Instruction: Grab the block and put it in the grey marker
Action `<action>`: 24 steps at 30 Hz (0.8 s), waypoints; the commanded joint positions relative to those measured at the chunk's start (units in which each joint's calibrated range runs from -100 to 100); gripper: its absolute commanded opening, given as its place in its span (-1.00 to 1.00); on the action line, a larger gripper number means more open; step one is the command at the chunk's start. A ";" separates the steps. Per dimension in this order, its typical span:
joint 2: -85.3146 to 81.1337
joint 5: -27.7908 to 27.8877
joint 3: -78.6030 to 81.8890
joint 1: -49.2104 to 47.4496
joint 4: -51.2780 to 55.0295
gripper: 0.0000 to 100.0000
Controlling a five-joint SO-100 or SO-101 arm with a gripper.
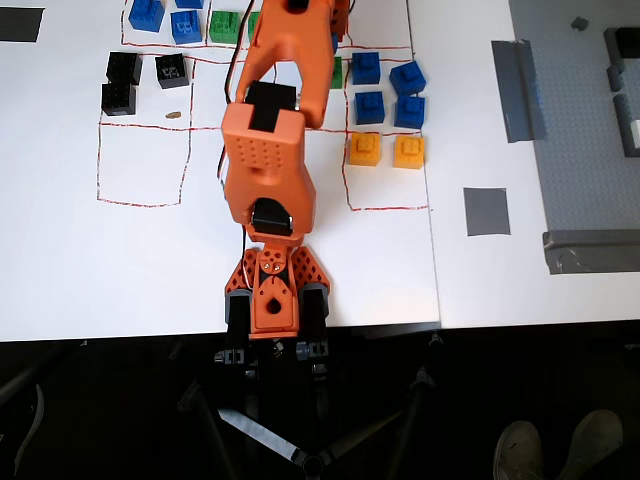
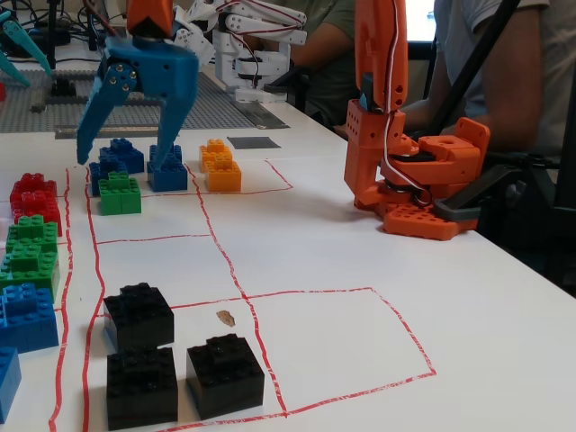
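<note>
White tabletop (image 1: 120, 260) is filling most of both views, with thin red lines (image 2: 306, 292) drawn on it as rough boxes. To its right in the overhead view, a grey studded baseplate (image 1: 580, 120) is lying with long grey tape strips (image 1: 517, 88) along its edges. An orange arm (image 1: 268, 170) is standing on its base (image 2: 423, 193) at the table's near edge in the overhead view and reaching away over the bricks, covering some of them. Its blue gripper (image 2: 123, 162) is showing in the fixed view, pointing down with the jaws spread wide apart and holding nothing; the two tips are hanging just above and to either side of the block (image 2: 119, 193), a green brick sitting on the table in front of the blue bricks (image 2: 144, 164). In the overhead view only a sliver of green is peeking out beside the arm at that spot. Orange bricks (image 2: 219, 167) are sitting to the right of the blue ones in the fixed view. Black bricks (image 2: 180, 364) are clustered nearest that camera, while red, green and blue bricks (image 2: 31, 261) are lining its left edge. The grey marker (image 1: 486, 211) is lying flat on the table, well apart from the block, right of the orange bricks in the overhead view. A tiny brown speck (image 2: 225, 317) is resting near the black bricks. No readable writing is showing anywhere
</note>
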 commanded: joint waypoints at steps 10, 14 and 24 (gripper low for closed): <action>0.34 2.39 -0.18 1.57 -5.39 -0.43; 1.38 3.42 0.46 2.40 -7.35 -0.43; 3.02 5.52 3.64 4.56 -12.08 -0.48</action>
